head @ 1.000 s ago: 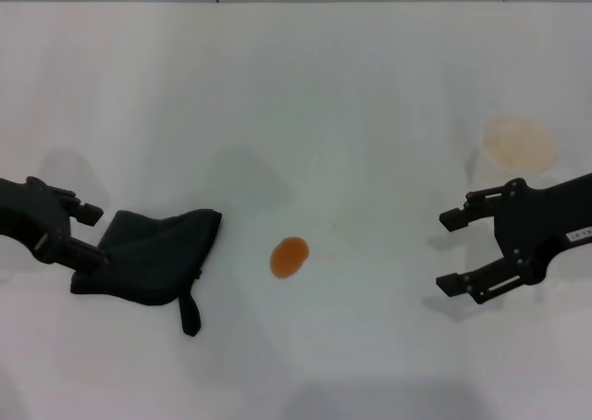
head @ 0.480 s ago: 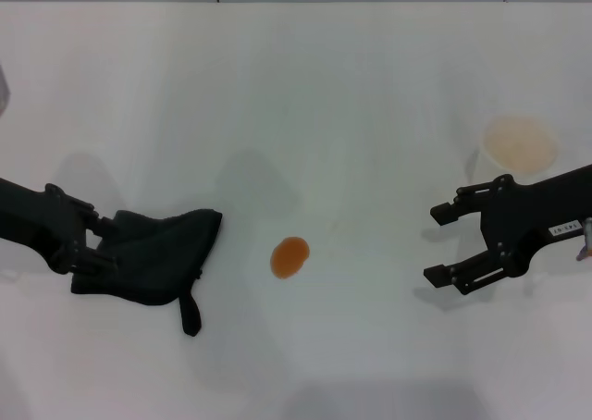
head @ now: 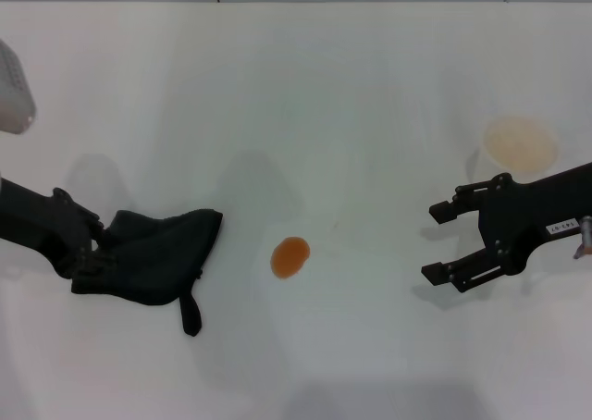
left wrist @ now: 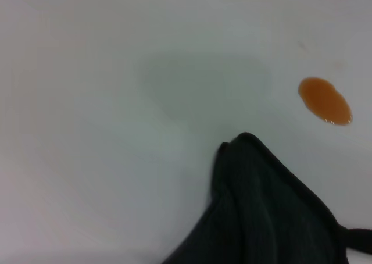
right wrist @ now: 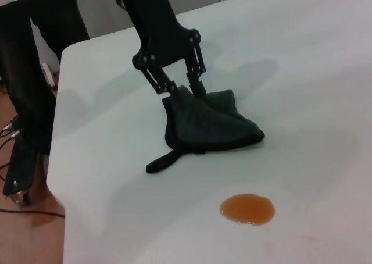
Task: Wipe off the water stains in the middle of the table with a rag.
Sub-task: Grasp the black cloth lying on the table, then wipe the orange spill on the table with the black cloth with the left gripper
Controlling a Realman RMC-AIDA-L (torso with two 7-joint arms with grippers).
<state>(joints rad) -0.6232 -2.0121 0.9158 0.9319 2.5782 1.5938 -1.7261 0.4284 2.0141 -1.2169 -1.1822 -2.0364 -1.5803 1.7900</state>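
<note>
While the soft black folded rag [head: 153, 265] lies on the wide white matte table [head: 305, 87] at the robot's left, the left gripper [head: 91, 244] has its dark fingers pressed into the cloth's outer edge, closing on it; the right wrist view shows both fingers [right wrist: 195, 84] sunk into the folds. A short strap-like tab [head: 191, 314] trails from the rag toward the robot. The small orange-brown oval water stain [head: 289, 256] sits near the table's middle, apart from the rag, with bare white surface between them. On the right, the right gripper [head: 446, 242] hovers well away from the stain, its two black jaws spread wide with nothing between them. Behind it stands a white paper cup [head: 520, 145], its inside tinted a pale orange-brown; whether liquid remains in it cannot be told.
</note>
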